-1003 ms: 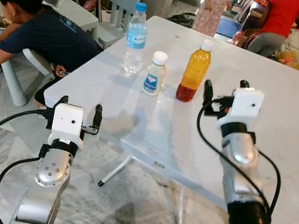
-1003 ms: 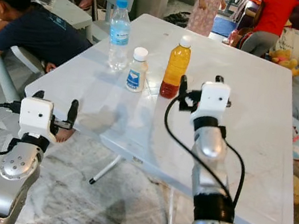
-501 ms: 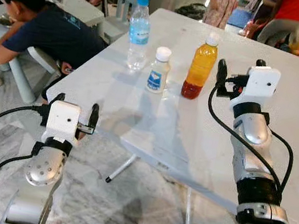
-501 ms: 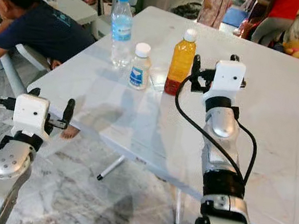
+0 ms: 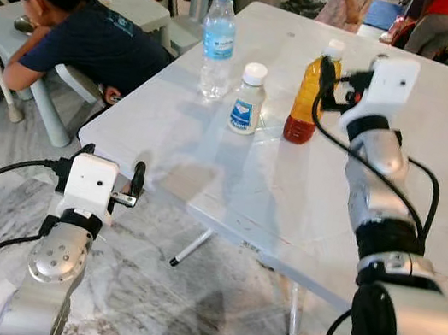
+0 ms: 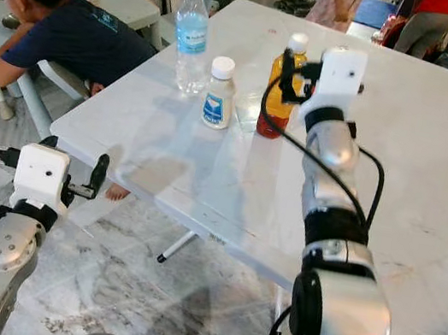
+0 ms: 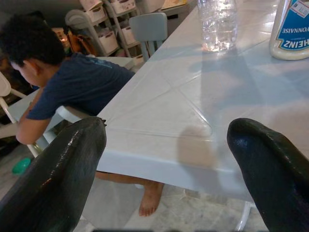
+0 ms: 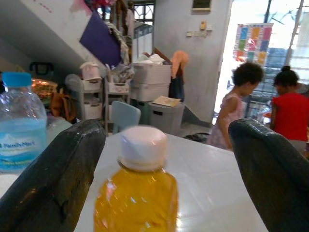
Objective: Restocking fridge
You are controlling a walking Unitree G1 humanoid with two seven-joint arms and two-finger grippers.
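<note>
We see our right tool [image 6: 292, 65] up by the top of the juice bottle [image 5: 308, 96], with its two black fingers [image 8: 53, 179] spread wide, one on each side of the white cap [image 8: 143, 147], and not squeezing anything yet. The juice bottle stands up straight on the white surface [image 5: 433, 161], just beside the small white bottle [image 5: 247, 99], and the water bottle [image 5: 218, 42] stands a bit further along the same row. Our left tool [image 5: 108, 183] hangs low by the near edge of the surface, its fingers [image 7: 58, 179] apart and holding nothing. We think the big risk is a tip-over: the juice bottle is tall and thin, and we are up near its cap, so a bump from one finger before the other one touches could push it down. If it falls, it could knock the small white bottle next to it, and that could roll. We also think a grab on the cap alone could slip, since the cap is smooth and narrow, so we may need to go lower onto the body first. A person [image 5: 82, 38] leans on the small table [image 5: 135, 4] just beside the surface, and more people [image 8: 236, 106] stand further back, so a wide swing of our arm with a bottle could hit someone or drop it near them
</note>
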